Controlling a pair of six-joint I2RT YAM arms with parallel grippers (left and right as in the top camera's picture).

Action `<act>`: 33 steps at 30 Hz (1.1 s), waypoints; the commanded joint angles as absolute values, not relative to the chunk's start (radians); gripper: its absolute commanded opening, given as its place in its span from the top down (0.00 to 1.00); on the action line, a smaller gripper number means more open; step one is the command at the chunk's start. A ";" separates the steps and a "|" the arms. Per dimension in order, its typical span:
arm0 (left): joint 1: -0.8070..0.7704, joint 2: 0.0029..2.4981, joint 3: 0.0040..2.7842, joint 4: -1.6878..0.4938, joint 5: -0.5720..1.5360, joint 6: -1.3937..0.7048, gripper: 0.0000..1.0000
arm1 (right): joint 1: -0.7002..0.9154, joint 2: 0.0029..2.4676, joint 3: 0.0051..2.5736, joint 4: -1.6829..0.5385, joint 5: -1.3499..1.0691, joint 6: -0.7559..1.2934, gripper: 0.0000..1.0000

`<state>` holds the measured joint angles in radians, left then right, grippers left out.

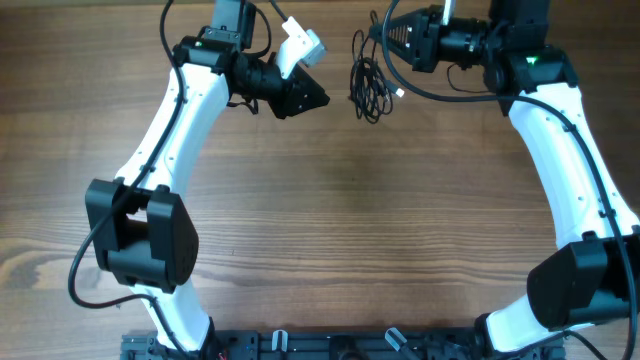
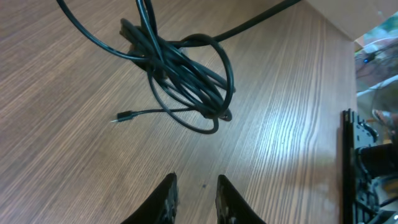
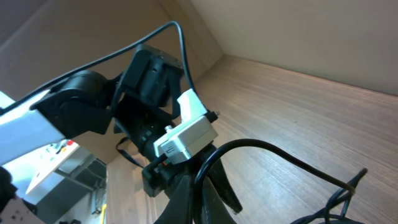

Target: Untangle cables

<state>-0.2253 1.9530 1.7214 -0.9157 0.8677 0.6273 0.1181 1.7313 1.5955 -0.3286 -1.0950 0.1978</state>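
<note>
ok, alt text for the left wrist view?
A tangled bundle of black cables hangs above the wooden table, one small plug end sticking out on the picture's left. The left gripper, at the bottom edge, is slightly open, empty and clear of them.

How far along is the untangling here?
Done: nothing, the cables hang as one knotted bundle above the table. In hand: the right pincer grips a strand leading from it; the left pincer hovers open, empty, nearby. Left: separating all cords.
</note>
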 commanded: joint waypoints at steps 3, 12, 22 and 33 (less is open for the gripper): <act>-0.227 1.962 1.732 -0.929 0.987 0.688 0.72 | 0.118 1.703 1.624 -0.319 -1.146 0.228 0.95; -0.237 1.962 1.732 -0.913 1.063 0.733 0.72 | 0.121 1.703 1.624 -0.318 -1.142 0.228 0.95; -0.267 1.962 1.732 -0.813 1.018 0.725 0.79 | 0.156 1.703 1.624 -0.289 -1.134 0.266 0.95; -0.268 1.962 1.732 -0.808 0.944 0.725 0.80 | 0.156 1.703 1.624 -0.262 -1.135 0.297 0.96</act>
<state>-0.2638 1.9545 1.7214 -0.8101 0.9615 0.7139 0.1558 1.7313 1.5955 -0.2813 -1.1107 0.2726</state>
